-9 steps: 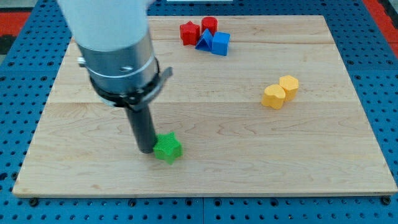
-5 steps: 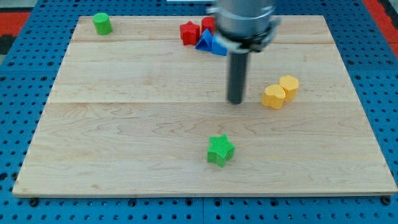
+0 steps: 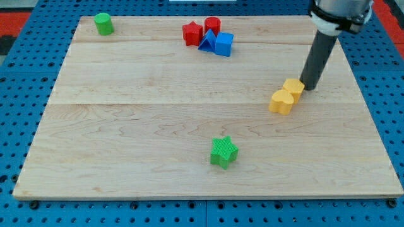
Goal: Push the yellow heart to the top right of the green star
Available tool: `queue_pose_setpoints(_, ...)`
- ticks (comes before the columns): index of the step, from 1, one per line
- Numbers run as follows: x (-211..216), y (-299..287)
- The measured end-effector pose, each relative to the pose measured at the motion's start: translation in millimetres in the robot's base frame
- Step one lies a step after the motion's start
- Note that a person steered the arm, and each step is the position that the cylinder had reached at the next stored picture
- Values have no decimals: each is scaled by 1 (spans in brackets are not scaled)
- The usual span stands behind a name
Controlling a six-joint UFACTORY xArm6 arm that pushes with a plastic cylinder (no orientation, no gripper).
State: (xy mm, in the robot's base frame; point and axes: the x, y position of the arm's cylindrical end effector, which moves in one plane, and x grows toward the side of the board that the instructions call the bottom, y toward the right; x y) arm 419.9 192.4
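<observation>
The yellow heart [image 3: 281, 101] lies at the board's right, touching a second yellow block [image 3: 293, 87] just above and to the right of it. The green star [image 3: 223, 152] lies at the lower middle, well below and to the left of the heart. My tip [image 3: 309, 87] stands right beside the second yellow block, on its right side, touching or almost touching it. The heart is up and to the right of the star, with a wide gap between them.
A green cylinder [image 3: 103, 24] stands at the top left corner. At the top middle, two red blocks [image 3: 192, 33] [image 3: 213, 26], a blue triangle [image 3: 206, 40] and a blue cube [image 3: 224, 44] sit in a cluster. The wooden board [image 3: 126, 126] ends close to the right of my tip.
My tip left the green star after pushing it to the right, crossed the board, and now stands on the right of the yellow pair. The heart has shifted very slightly.
</observation>
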Motion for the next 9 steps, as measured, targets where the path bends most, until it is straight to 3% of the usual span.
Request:
queue_pose_setpoints(2, 48, -3)
queue_pose_setpoints(4, 15, 35)
queue_pose_setpoints(6, 16, -77)
queue_pose_setpoints(7, 46, -104)
queue_pose_setpoints(8, 67, -105)
queue_pose_setpoints(9, 46, -66)
